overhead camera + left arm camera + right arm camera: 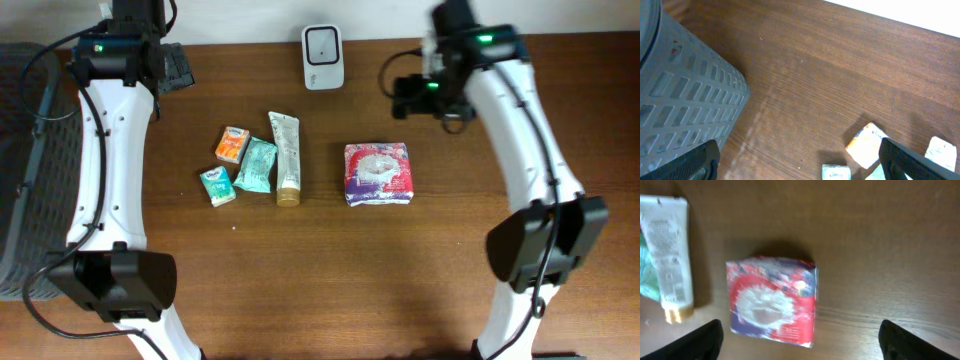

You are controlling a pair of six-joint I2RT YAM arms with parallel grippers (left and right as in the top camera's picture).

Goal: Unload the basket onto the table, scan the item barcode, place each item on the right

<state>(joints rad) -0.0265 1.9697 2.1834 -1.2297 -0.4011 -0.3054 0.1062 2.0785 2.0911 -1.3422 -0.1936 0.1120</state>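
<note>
Your right gripper (800,332) hangs empty, jaws wide apart. Below it, one red-and-white soft plastic pack (772,300) lies on the brown wooden table (880,240). Your left gripper (797,150) gapes too. Beside the pack are one white tube (286,157), one teal pouch (257,165) and two small boxes (232,144); one white scanner (323,56) stands behind.

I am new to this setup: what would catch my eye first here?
The red, white and blue packet lies alone, right of centre on the table. Left of it, four small items lie in a cluster, a cream tube nearest. A white scanner stands at the far edge.
</note>
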